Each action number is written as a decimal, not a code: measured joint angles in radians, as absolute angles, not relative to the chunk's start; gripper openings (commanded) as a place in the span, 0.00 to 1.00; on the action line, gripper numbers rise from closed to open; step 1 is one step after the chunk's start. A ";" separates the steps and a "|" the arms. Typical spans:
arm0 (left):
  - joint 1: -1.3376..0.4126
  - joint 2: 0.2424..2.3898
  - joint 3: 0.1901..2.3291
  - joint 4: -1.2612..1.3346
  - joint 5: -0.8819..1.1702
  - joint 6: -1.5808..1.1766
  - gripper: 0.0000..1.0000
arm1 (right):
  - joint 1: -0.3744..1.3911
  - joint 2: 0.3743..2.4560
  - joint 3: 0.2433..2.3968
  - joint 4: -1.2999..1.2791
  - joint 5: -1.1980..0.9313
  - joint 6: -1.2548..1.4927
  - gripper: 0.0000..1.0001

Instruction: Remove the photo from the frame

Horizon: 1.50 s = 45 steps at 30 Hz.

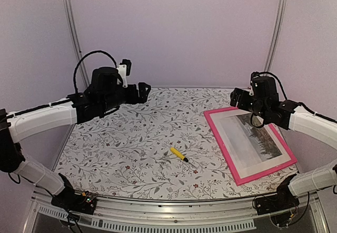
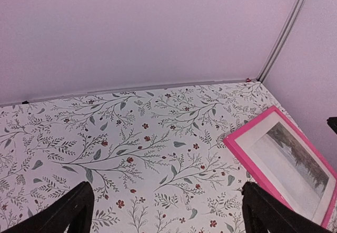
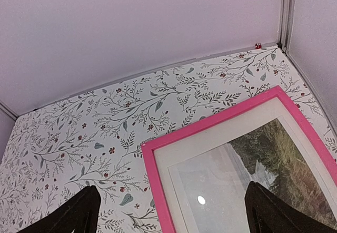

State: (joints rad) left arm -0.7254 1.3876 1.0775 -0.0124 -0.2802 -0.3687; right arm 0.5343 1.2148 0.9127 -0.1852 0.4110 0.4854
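The frame (image 1: 224, 138), thin with a bright pink border, lies flat at the right side of the table. Inside it sits the photo (image 1: 255, 138), white-bordered with dark trees and pale sky. My right gripper (image 1: 238, 99) hovers open over the frame's far edge; in its wrist view the frame's corner (image 3: 152, 162) and the photo (image 3: 247, 164) lie below the spread fingers (image 3: 266, 212). My left gripper (image 1: 142, 91) hangs open above the far left-centre of the table, well apart from the frame (image 2: 239, 148). The photo (image 2: 295, 162) shows at the right of the left wrist view. Nothing is held.
A yellow pen (image 1: 179, 154) with a black tip lies on the floral tablecloth (image 1: 131, 138) near the centre front. Pale walls and metal corner posts (image 1: 71, 27) bound the back and sides. The arm bases sit at the near edge.
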 measured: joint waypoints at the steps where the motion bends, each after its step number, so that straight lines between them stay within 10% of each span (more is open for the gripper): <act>1: -0.725 1.386 1.077 -0.012 -0.284 -0.368 1.00 | 0.534 1.215 0.913 -0.185 0.411 0.483 0.99; 45: -0.976 1.820 1.239 -0.468 -0.188 -0.881 0.99 | 0.534 1.145 0.857 -0.179 0.329 0.398 0.99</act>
